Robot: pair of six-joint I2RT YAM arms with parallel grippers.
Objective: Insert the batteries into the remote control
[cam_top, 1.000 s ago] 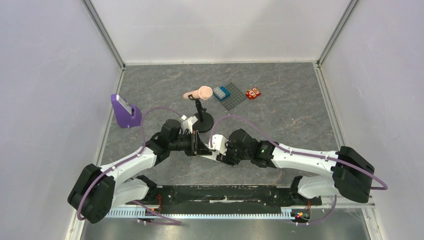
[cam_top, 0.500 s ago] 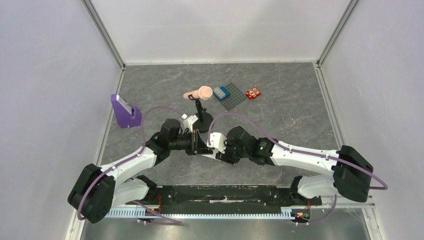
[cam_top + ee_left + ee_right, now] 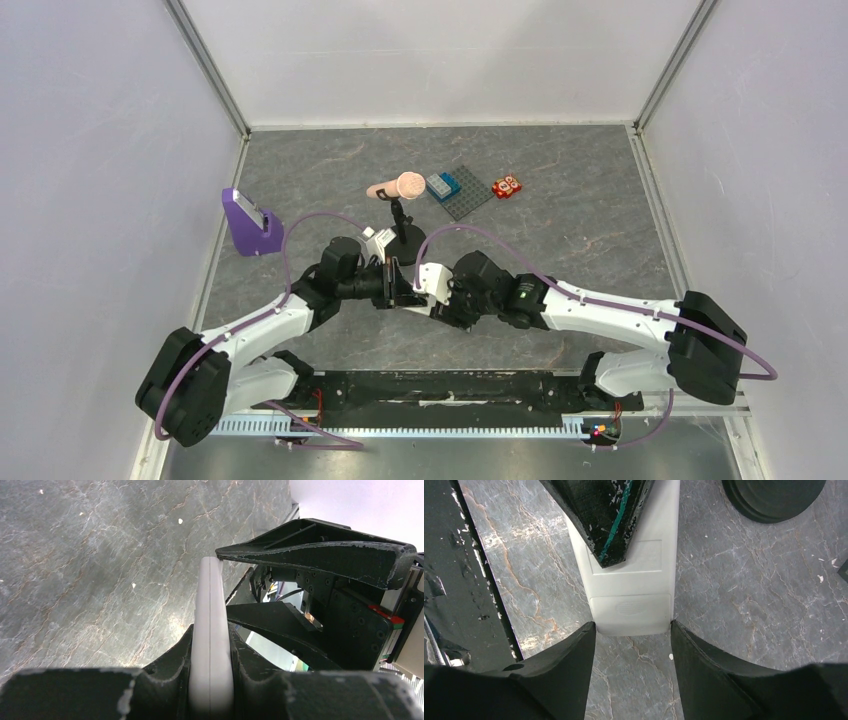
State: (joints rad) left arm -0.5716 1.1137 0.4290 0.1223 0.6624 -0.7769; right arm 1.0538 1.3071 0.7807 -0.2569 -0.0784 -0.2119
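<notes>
- Remote control (image 3: 631, 580): light, stiff, slick plastic; we favour holding its flat faces.
- Left gripper (image 3: 210, 655): clamped on it.
- Right gripper (image 3: 631, 630): astride its end; we cannot tell its grip.

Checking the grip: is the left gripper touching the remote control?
Touching: left wrist view shows the left gripper clamping the remote control on both sides.

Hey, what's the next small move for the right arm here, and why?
Probably shift the right gripper onto the ridged battery cover and slide it off. The left gripper clamps the remote control on edge, the cover is on, and the right fingertips flank that end.
</notes>
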